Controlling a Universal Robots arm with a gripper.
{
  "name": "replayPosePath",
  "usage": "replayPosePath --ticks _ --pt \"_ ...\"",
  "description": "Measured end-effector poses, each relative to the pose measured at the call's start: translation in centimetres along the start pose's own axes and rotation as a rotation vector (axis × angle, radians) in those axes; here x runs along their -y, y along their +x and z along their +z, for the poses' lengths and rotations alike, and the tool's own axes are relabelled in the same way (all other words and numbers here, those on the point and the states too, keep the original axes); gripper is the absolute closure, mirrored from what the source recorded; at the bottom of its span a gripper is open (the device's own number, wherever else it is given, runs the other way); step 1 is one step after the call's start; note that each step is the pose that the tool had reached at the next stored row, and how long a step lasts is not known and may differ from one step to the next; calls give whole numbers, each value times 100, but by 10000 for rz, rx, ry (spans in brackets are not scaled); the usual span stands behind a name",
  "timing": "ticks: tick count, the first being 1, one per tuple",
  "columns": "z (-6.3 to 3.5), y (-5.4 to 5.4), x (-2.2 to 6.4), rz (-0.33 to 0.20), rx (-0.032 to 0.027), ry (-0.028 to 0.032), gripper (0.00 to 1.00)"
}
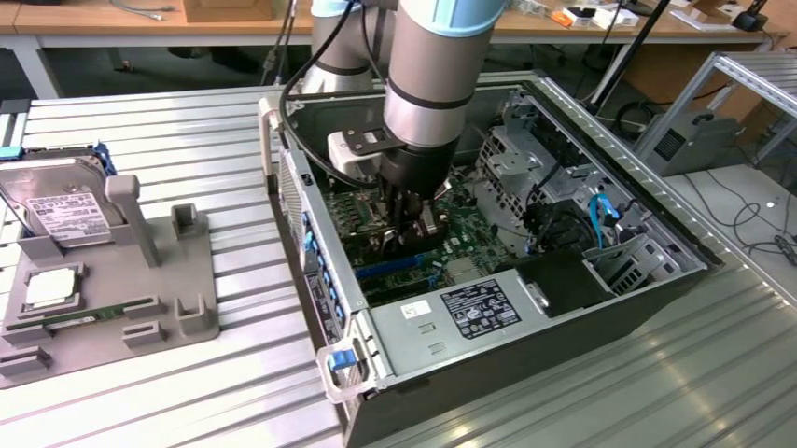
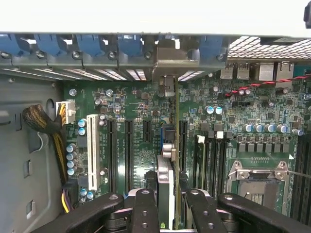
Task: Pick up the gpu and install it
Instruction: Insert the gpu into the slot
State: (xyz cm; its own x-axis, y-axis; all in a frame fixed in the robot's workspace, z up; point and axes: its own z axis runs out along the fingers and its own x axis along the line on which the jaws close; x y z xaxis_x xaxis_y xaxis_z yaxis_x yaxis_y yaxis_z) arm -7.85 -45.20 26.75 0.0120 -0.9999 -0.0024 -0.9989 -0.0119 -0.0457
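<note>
While jaws clamp gpu (image 2: 176, 141) over motherboard (image 2: 131, 97), memory slots (image 2: 211, 160) just beside, seemingly empty.

An open computer case (image 1: 294, 187) lay on its side on the ribbed metal counter (image 1: 149, 392). Inside lay a green motherboard (image 2: 141, 104) with a white slot (image 2: 92, 150) and a bare processor socket (image 2: 257, 182). A labelled power supply (image 1: 480, 313) sat at one end. Towards the exterior view's left, well apart from the case, a grey holder (image 1: 112, 308) carried a hard drive (image 1: 56, 201).
</note>
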Motion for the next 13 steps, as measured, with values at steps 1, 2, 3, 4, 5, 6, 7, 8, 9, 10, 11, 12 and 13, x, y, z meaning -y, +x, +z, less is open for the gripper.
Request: replayPosePath --ticks 1,2,3,4,5,6,7,8,9,10,11,12,13 --pt "12 0 -1 5 -1 0 73" --pt "24 0 -1 11 -2 -1 73" --pt "32 0 -2 16 -2 0 73" --pt "39 0 -2 21 -4 -1 73" --pt "46 0 -3 25 -4 -1 73" --pt "53 0 -3 30 -4 -1 73" --pt "61 0 -4 34 -5 -1 73" --pt "67 0 -4 36 -5 -1 73" --pt "71 0 -4 37 -5 -1 73" --pt "75 0 -5 38 -6 -2 73" --pt "76 0 -5 38 -8 -3 73" --pt "78 0 -5 38 -4 -1 73" --pt "78 0 -5 38 -5 -1 73"
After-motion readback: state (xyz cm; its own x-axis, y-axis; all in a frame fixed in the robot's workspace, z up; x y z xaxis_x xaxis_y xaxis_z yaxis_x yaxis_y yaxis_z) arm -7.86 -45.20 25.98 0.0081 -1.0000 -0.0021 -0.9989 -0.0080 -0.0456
